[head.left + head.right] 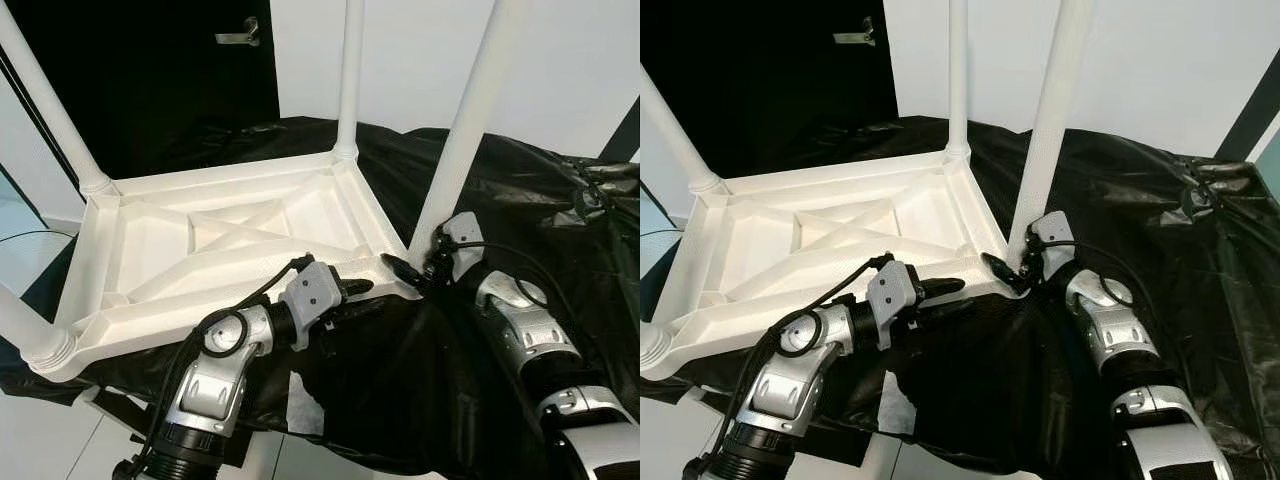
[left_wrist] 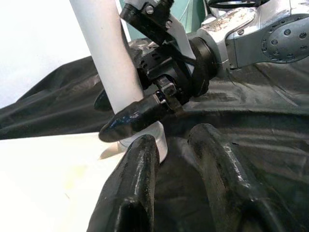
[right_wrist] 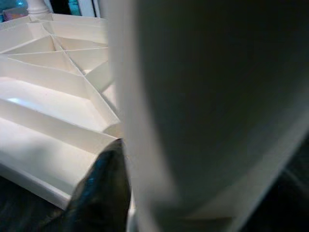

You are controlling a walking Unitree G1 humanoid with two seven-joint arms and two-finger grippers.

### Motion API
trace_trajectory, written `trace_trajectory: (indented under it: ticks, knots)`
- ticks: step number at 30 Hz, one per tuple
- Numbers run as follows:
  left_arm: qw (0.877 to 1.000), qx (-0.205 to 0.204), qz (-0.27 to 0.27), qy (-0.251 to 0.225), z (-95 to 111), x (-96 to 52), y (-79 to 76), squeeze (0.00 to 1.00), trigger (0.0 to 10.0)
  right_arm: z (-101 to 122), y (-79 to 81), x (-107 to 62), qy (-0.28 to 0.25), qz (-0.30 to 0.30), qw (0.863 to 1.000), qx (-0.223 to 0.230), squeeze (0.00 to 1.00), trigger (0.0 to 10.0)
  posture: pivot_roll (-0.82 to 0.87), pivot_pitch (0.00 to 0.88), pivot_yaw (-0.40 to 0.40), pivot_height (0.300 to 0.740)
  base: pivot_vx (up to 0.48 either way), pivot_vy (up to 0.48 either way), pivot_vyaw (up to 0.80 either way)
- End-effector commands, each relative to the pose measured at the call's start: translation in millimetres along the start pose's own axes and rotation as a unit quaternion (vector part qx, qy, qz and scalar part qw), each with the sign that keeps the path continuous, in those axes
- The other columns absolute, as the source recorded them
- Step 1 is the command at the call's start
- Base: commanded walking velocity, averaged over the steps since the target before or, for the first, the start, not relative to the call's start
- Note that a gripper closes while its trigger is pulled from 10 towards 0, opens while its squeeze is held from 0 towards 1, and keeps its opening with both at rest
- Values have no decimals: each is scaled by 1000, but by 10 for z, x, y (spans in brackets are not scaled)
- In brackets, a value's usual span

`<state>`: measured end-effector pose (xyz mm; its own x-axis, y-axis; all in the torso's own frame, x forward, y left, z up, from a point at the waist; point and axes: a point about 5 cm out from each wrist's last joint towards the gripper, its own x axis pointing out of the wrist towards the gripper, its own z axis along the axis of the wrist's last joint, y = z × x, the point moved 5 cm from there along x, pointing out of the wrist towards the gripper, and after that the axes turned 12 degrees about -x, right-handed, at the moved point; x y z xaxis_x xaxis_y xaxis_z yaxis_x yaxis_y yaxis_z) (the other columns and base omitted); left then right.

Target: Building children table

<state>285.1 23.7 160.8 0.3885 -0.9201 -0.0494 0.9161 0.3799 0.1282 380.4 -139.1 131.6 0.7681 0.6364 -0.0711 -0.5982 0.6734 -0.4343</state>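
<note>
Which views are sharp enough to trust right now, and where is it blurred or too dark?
Eye views: sharp and evenly lit, but the black sheet swallows detail. Left wrist view: the right gripper on the leg is crisp, the near fingers soft. Right wrist view: the leg is a close, shaded blur; the table's ribs beyond read slightly soft.

One upside-down white ribbed plastic tabletop is lying on one black plastic sheet. Four white tubular plastic legs are standing from its corners. Two black-fingered pincers are showing.
</note>
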Motion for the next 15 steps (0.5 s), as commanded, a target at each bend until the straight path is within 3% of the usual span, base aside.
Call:
trace_trajectory:
  ticks: [1,8,9,10,11,15]
  knots:
    - [997,2,76,-10,8,-34,141,0,10000,-103,90,-27,12,21,1000,9,0,0,31,0,-39,740,0,0,0]
    - [997,1,74,-11,16,-14,124,0,10000,-191,0,-77,28,-14,999,19,0,0,23,0,-33,740,0,0,0]
    - [997,1,73,-12,17,-12,123,0,10000,-215,-35,-79,39,-36,998,18,0,2431,20,0,-32,740,0,0,0]
    - [997,1,72,-12,19,-10,122,0,10000,-238,-65,-81,51,-56,997,13,0,6745,19,0,-31,740,0,0,0]
    - [997,1,72,-12,21,-7,122,0,10000,-247,-82,-77,56,-80,995,16,0,10000,17,0,-30,740,0,0,0]
    - [998,0,69,-13,24,-1,115,0,10000,-272,-123,-78,73,-146,986,28,0,10000,12,0,-27,740,0,0,0]
